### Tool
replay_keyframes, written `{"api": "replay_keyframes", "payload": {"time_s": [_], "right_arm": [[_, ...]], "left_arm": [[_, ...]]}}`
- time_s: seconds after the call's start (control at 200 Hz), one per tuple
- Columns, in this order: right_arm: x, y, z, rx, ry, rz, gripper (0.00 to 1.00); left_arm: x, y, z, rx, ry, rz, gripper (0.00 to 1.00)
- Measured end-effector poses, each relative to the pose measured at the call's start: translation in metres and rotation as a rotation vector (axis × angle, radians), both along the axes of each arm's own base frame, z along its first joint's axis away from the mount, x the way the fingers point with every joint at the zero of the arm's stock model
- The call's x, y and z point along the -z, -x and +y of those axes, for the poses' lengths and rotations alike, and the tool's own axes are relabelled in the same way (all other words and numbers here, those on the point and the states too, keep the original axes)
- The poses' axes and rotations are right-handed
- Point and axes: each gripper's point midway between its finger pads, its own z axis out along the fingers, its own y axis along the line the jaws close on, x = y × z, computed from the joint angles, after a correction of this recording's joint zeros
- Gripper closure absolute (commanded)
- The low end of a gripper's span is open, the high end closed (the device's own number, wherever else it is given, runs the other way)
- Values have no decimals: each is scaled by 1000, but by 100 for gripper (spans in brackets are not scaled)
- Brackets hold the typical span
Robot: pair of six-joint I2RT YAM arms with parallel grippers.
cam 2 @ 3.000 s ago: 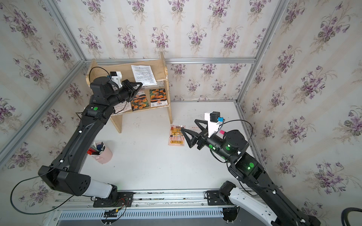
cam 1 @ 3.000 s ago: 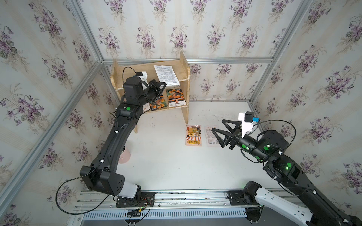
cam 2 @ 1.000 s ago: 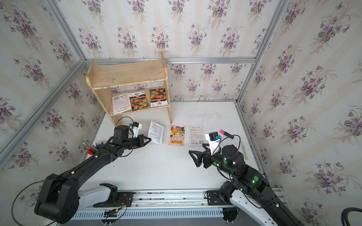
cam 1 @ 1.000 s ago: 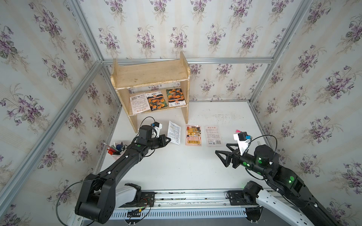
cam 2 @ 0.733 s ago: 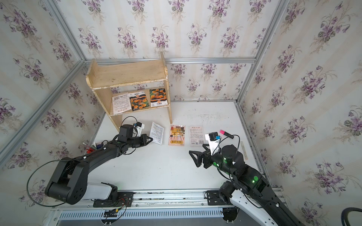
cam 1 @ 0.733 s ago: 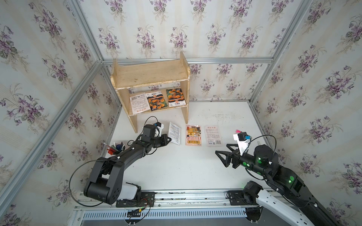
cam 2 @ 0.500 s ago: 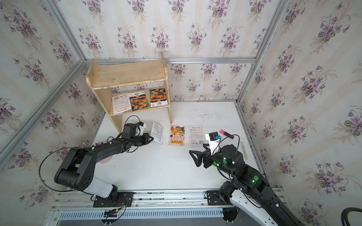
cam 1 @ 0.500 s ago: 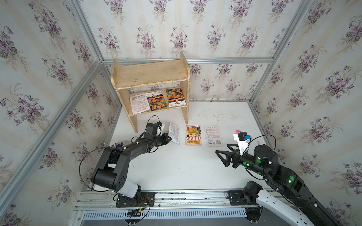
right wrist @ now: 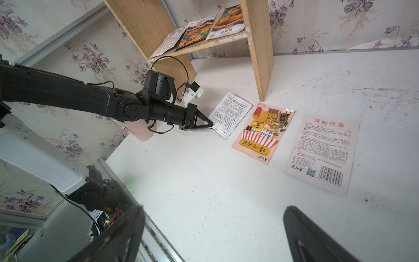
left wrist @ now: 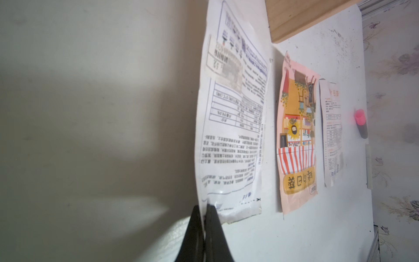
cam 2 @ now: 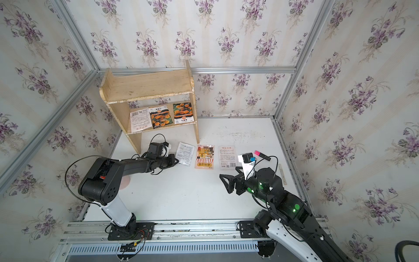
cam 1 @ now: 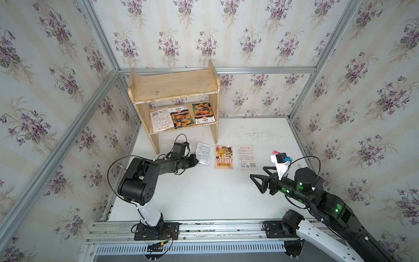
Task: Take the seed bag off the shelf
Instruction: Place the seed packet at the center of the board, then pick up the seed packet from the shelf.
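walls (cam 1: 204,34): purple-flower striped wallpaper — aluminium frame rails (cam 1: 260,69) | tabletop (cam 1: 204,192): white, scuffed | light: even

At right in the right wrist view, the pale pink packet (right wrist: 322,154) reads "矮向日葵" and "花沃里", while the upper-middle orange-flower packet (right wrist: 229,22) reads "孔雀草".

- Left arm (cam 1: 156,167): rises from its base, bends sharply at the elbow, and the forearm stretches forward low and nearly level.
- Left gripper (cam 1: 196,161): jaws pressed together, pinching one corner of a white seed bag (cam 1: 204,154).
- Right arm (cam 1: 322,199): angles up from its base with the forearm raised.
- Right gripper (cam 1: 257,171): jaws spread wide and empty, well apart from the left gripper.
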Motion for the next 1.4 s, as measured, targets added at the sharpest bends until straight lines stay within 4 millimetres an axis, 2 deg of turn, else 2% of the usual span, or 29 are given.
{"api": "replay_keyframes", "payload": {"time_s": [0.195,0.305,0.385,0.475,0.609,0.704,0.834,0.999,1.069,1.239,1.399], "right_arm": [[-1,2,-2,2,-3,-5,0],[-1,2,-3,4,-4,-7,0],[-1,3,-4,4,-3,-5,0],[-1,4,-6,7,0,-5,0],[-2,4,-7,10,-4,-11,0],[-3,4,-6,10,-6,-13,0],[-1,1,-2,2,-8,-10,0],[1,-13,11,5,9,3,1],[3,-23,17,14,16,3,1],[6,-51,43,17,25,-15,0],[5,-76,81,-3,55,-44,1]], "left_arm": [[0,-4,8,-35,-42,-13,75],[-2,-4,12,-51,-61,-18,58],[-4,-5,16,-70,-77,-27,51],[-10,-4,22,-90,-98,-40,46],[-22,3,31,-119,-128,-60,45],[-38,9,34,-124,-127,-89,46],[-66,24,30,-88,-100,-137,46],[-123,58,19,6,-58,-246,46],[-149,72,19,33,-45,-304,28],[-209,109,15,88,5,-387,1],[-262,143,25,113,6,-471,0]]}}
